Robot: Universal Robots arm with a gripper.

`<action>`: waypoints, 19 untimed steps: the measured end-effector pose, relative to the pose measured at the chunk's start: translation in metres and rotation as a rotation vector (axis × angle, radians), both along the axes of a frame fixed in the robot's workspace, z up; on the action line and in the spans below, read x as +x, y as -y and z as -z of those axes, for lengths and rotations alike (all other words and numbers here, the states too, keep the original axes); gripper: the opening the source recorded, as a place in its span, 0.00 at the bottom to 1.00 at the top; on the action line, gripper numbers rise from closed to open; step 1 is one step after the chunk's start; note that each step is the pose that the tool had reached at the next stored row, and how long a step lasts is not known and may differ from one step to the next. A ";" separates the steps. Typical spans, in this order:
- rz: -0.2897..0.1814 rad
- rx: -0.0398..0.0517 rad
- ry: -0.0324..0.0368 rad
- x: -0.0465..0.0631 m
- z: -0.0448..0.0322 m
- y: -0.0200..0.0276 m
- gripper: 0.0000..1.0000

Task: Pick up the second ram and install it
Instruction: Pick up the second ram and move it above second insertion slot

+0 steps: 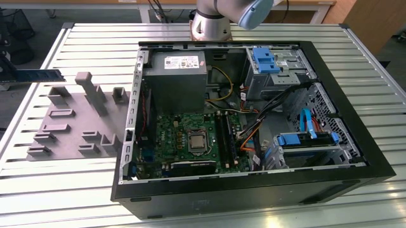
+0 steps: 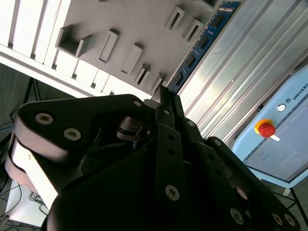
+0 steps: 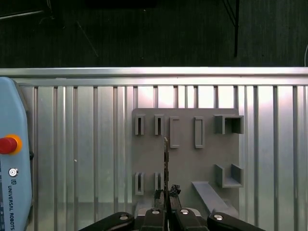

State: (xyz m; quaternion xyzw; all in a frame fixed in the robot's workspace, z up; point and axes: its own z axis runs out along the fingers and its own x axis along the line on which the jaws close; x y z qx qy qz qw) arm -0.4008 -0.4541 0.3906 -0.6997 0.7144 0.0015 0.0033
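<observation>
While the gripper [image 3: 166, 195] pinched the second ram [image 3: 166, 159] by one end, the stick jutted past its fingertips, grey slotted tray [image 3: 207, 159] beyond. Gripped that far out, it could twist and meet the motherboard [image 1: 170, 130] crooked!

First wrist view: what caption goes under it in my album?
Jaws grip the second ram edge-on above the grey slotted tray on the metal table.
</observation>
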 end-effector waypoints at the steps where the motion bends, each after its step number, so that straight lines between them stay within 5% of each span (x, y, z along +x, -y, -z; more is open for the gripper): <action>1: 0.000 0.0000 0.0000 0.001 0.0000 0.0000 0.14; 19: -0.003 0.0000 -0.0001 0.015 0.0000 0.0000 0.14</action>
